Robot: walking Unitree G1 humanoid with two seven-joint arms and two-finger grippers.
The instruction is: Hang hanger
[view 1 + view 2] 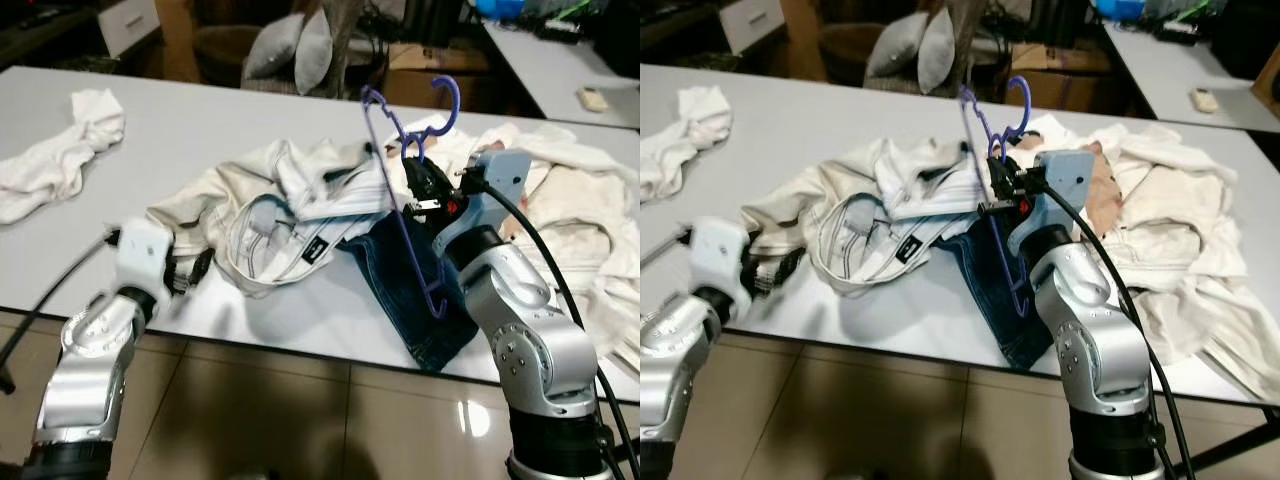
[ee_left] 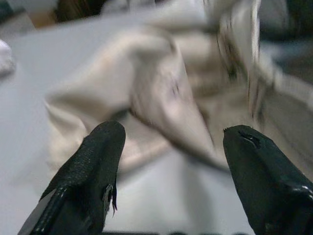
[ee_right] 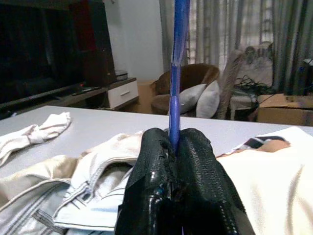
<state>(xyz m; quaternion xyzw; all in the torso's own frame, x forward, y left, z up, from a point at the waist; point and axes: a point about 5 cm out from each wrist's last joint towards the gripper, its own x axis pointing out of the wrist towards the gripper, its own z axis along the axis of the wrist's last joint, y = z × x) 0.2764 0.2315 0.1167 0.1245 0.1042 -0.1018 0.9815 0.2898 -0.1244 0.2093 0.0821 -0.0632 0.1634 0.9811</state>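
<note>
Gripping purple hanger point(image 1: 408, 190), right gripper point(image 1: 424, 192) above clothes pile

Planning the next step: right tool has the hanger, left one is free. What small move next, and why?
Probably reach the left tool forward to the beige garment and grip an edge. The right tool is shut on the purple hanger, held up above the clothes pile on the table, with nothing on it. The left tool is open, just short of that garment.
</note>
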